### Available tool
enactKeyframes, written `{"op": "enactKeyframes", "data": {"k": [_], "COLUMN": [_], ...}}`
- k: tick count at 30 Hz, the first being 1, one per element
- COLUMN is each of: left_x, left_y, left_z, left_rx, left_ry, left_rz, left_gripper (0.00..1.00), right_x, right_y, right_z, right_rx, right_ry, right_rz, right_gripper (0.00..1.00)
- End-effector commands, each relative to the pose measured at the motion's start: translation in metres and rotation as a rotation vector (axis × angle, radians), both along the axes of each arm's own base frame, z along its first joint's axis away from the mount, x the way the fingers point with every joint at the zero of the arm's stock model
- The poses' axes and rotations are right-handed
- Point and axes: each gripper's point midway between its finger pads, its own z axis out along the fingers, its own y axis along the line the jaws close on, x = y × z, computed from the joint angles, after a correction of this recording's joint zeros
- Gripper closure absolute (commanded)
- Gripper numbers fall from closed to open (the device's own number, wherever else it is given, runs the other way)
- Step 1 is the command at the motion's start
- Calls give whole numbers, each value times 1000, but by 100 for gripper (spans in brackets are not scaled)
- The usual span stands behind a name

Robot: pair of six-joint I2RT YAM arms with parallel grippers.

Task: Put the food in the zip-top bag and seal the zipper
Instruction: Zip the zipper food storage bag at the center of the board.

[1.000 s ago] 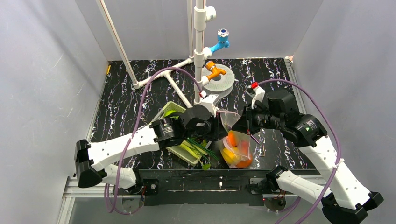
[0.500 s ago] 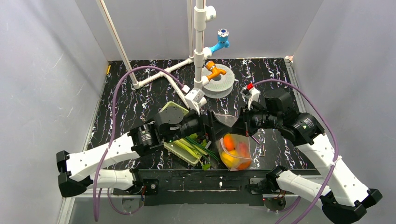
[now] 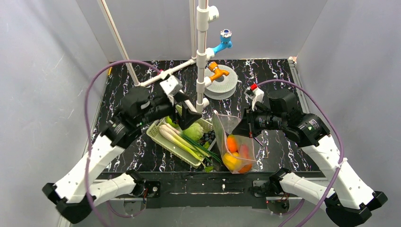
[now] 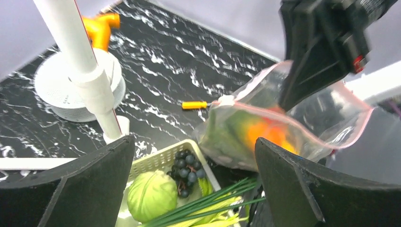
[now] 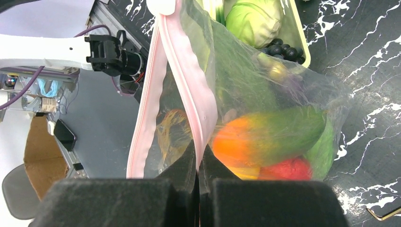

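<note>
Bagging station seen from above and from both wrists, with positions given relative to the pale green mesh basket (image 3: 158, 137) on the black marbled tabletop (image 3: 132, 94). The zip-top bag (image 3: 234, 142) hangs just to the right of the basket, with its mouth uppermost. Whether its bottom rests on the tabletop cannot be told.

The food lies inside the bag: an orange fruit (image 3: 231, 143), a yellow fruit (image 3: 230, 161), a red piece (image 5: 288, 170) and a green cucumber (image 5: 288, 130). The two halves of the zipper (image 5: 187, 80) stand apart, so the mouth is open.

The right gripper (image 5: 198, 161), to the right of the basket, is pinched tight on one half of the pink strip — the fingers meet with the plastic between them. The left gripper (image 4: 193, 144) hovers above the far end of the basket with its jaws spread wide, holding nothing.

The basket holds a cabbage (image 4: 152, 195), dark grapes (image 4: 187, 165) and green stalks (image 3: 182, 142). A small yellow-handled screwdriver (image 4: 195, 105) lies on the tabletop beyond the basket.
</note>
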Motion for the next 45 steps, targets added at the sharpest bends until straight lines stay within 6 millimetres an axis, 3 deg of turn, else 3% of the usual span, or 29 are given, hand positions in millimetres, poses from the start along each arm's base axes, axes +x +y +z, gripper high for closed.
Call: {"op": "enactKeyframes", "data": {"k": [1,7,9,12,15,20,23,28,31,36,45], "left_x": [-19,-2,3,0,-6,1,-2,1,-3,-3,-10], "left_y": [-18,-37,-42,-47,-49,-57,-59,-64,-66,-71,-70], "left_z": [-31,-42,-53,-54,-42,-68,-59,-65,-60,-66,-60], "left_rx": [-57,-215,-206,-267,-314,-269,-339,-359,-395,-394,-389], "left_ry": [77,-66,-45,-31,3,101,110,157,190,237,241], "left_rz": [-416,-473,-489,-545,-614,-649,-677,-681,-718,-749,-806], "left_gripper": [2,2,2,5,10,18,19,18,23,39,86], "right_x": [1,-3,-5,-10,-13,-20,-23,-25,-25,-21,-3], "right_y": [-1,3,6,7,8,12,13,15,15,15,12], "right_z": [19,19,20,21,20,23,26,26,26,28,30], "right_rx": [29,38,49,54,48,73,87,92,86,87,35], "right_ry": [-84,-77,-79,-82,-80,-66,-66,-55,-50,-69,-92], "right_rz": [13,54,84,122,152,200,222,245,250,228,148], "right_gripper": [99,99,99,99,99,99,99,99,99,99,93]}}
